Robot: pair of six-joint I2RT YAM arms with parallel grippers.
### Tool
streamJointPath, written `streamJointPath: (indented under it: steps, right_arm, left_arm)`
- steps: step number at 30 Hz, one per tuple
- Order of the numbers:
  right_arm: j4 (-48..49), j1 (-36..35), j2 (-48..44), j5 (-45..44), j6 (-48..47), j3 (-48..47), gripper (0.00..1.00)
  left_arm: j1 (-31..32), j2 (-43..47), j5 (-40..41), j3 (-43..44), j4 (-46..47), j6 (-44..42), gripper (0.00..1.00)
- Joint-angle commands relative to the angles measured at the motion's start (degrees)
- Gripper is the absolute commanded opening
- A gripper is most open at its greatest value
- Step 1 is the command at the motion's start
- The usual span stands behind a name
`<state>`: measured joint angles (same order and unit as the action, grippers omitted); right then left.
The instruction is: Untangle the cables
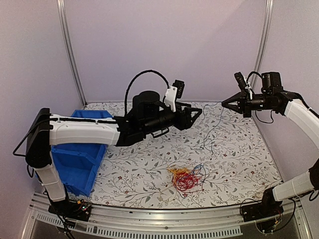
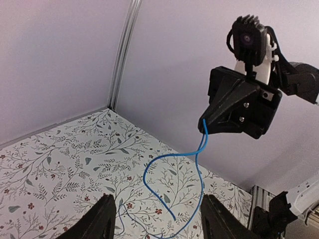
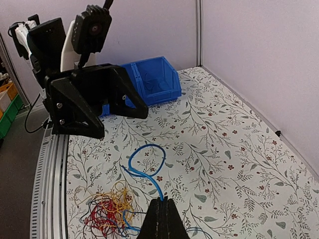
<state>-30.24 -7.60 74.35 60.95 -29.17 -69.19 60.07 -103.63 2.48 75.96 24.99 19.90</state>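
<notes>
blue cable (image 2: 197,154): light, limp, thin | right gripper (image 3: 160,201) pinched closed on it | left gripper (image 2: 158,206) parted, empty | best hold: strand above clump (image 1: 185,178)

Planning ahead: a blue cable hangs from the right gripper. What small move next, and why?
Probably close the left gripper on the blue cable: the right gripper is shut on the cable, whose tail trails toward the clump; the left gripper is open, empty.

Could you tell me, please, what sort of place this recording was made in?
Probably a robotics lab work cell: plain pale walls framed by aluminium posts, and a floral-covered table holding a blue parts bin and a tangle of coloured cables.
</notes>
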Motion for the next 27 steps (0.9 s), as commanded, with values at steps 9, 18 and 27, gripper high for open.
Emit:
streamJointPath:
  steps: [9,18,27]
  right_arm:
    - [-2.7,-2.9,-1.9,-1.2,-3.2,-0.5,0.0]
    - [-2.1,-3.0,-1.9,-0.7,-2.5,-0.1,0.0]
    - [1.2,1.5,-2.5,0.7,1.6,-0.5,0.0]
  left_arm:
    - [-4.5,-8.2,-16.8,8.7,-2.1,1.8,0.5]
    - [-4.6,-12.9,-22.7,12.2,-1.4,2.4,0.2]
    - [-11.0,-2.9,-11.1,-3.4,5.5,9.5,0.0]
